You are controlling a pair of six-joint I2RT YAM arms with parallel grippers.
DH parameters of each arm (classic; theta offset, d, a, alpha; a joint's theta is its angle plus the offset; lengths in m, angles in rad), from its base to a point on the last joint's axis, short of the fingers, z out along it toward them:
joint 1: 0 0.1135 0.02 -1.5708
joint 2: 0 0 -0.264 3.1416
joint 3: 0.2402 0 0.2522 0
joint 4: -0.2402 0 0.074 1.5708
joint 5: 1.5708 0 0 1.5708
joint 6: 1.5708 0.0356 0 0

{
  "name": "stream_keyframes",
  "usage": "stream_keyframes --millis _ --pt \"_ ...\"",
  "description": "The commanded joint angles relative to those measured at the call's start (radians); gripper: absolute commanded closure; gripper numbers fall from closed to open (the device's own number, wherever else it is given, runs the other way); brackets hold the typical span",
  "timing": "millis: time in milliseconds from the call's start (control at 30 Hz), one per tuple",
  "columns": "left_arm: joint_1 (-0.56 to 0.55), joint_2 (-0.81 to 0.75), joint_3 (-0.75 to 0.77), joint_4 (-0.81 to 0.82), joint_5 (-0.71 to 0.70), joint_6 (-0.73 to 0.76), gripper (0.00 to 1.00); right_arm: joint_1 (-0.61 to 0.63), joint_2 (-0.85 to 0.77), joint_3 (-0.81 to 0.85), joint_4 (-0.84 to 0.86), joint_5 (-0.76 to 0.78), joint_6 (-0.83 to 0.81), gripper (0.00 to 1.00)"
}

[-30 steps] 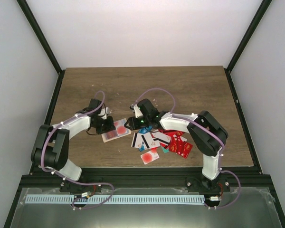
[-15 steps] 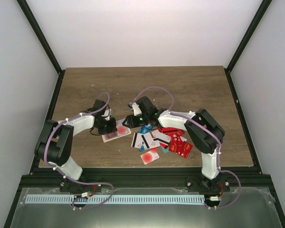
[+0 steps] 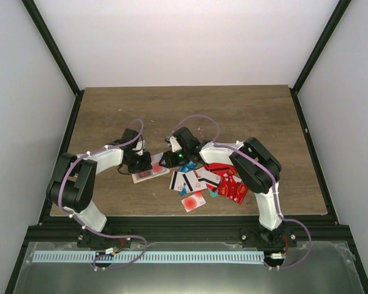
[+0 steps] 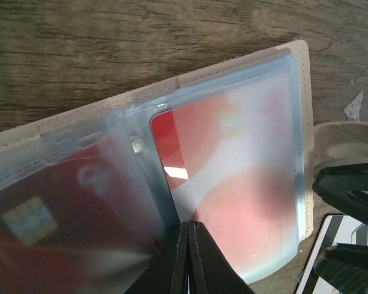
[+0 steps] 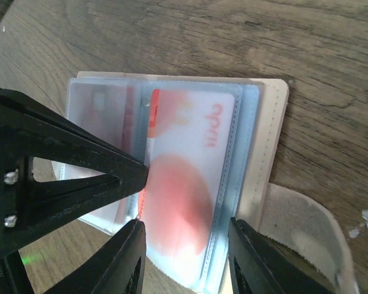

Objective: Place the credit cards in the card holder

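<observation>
The left arm folds at its elbow near the table's (image 3: 245, 116) left edge and reaches right, its left gripper (image 3: 141, 163) down on the card holder (image 3: 149, 172). The right arm bends sharply at its elbow above the heap and stretches left, bringing the right gripper (image 3: 163, 160) to the holder's right end, so the two wrists nearly meet. The holder lies open and flat on the wood, left of centre, beside the credit cards (image 3: 218, 180), which are spread just to its right. In the left wrist view the left gripper (image 4: 187, 236) has its fingers pressed together, tips on the clear sleeves near the fold; they may be pinching a sleeve leaf, but this cannot be made out. A red-and-white card (image 5: 187, 184) sits inside the right-hand sleeve. In the right wrist view the right gripper (image 5: 183, 242) has its fingers (image 5: 126, 260) apart, straddling the holder's near edge beside the snap tab (image 5: 303, 229), with the left gripper's black tip (image 5: 80, 177) resting against the sleeves. Compared with a second ago, the right arm's elbow has swung left and the left gripper has edged right, slightly narrowing the gap between them; the holder and the heap lie about where they were.
</observation>
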Motion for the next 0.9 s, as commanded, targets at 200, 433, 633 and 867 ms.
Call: stream_keyframes --millis 200,433,633,867 --pt "-0.008 0.052 -0.011 0.022 -0.029 0.01 0.96 -0.009 0.038 0.048 -0.011 -0.025 0.009 0.61" --pt "-0.011 0.059 -0.016 0.022 -0.037 0.011 0.96 -0.008 0.051 0.052 -0.007 -0.045 0.024 0.61" --pt "-0.02 0.049 -0.02 0.02 -0.034 0.004 0.96 -0.008 0.053 0.046 0.04 -0.127 0.043 0.61" --pt "-0.036 -0.025 0.012 -0.054 -0.083 -0.002 0.96 -0.009 0.028 0.034 0.037 -0.086 0.044 0.61"
